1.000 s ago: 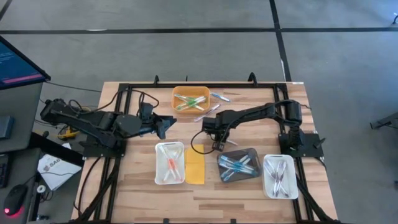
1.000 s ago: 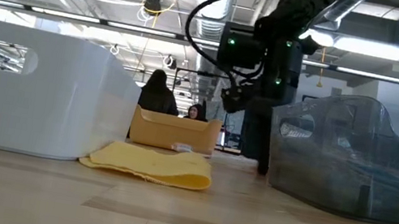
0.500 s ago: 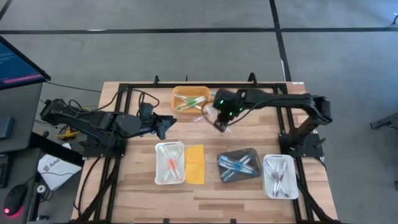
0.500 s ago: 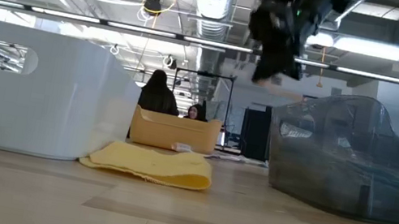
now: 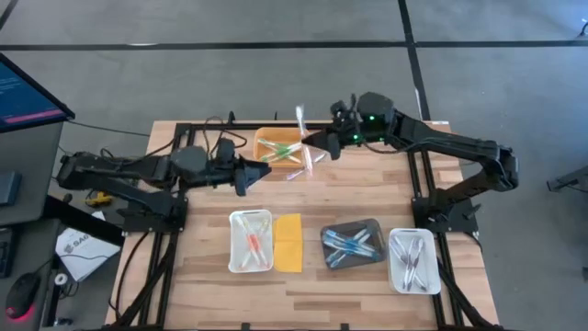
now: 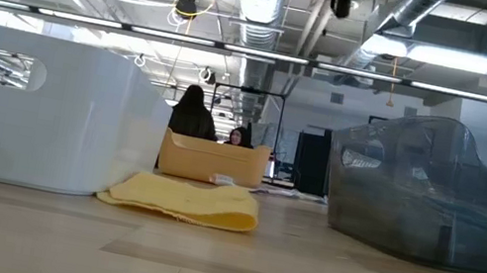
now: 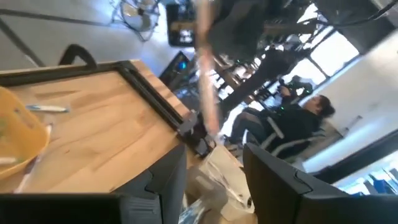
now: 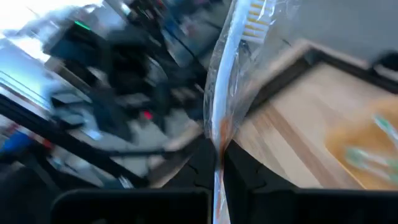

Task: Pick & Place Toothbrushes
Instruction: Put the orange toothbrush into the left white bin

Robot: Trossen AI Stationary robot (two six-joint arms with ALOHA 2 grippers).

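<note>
Right pincer (image 5: 317,145): raised above the desk's far edge, just right of the orange tray, its jaws clamped on a wrapped toothbrush (image 5: 300,122) that stands up from the fingers.
Held toothbrush: in the right wrist view (image 8: 231,74) it has a pale handle with an orange streak, yellow-white bristles at the tip and a clear wrapper around it, gripped near its middle.
Left pincer (image 5: 246,175): over the left half of the desk, near the orange tray's left front corner, jaws moderately wide and holding nothing; its two dark fingers (image 7: 163,183) show apart in the left wrist view.
Orange tray (image 5: 261,140): at the middle of the far edge, with green and pale toothbrushes (image 5: 280,151) inside.
Loose toothbrushes: one blue (image 5: 324,142) on the desk just right of the orange tray; a pale one (image 5: 298,174) just in front of it.
White tray, left (image 5: 233,248): near the front edge, left of centre, with an orange toothbrush (image 5: 252,245) in it.
Yellow cloth (image 5: 288,244): flat on the desk, just beside that tray's right side.
Dark clear tray (image 5: 367,227): right of the cloth, with blue toothbrushes (image 5: 349,245).
White tray, right (image 5: 395,267): near the front right corner, with pale toothbrushes (image 5: 412,261).
Desk (image 5: 367,193): wooden slats, black frame.
Room: two people (image 6: 192,113) sit beyond the desk in the low view.
</note>
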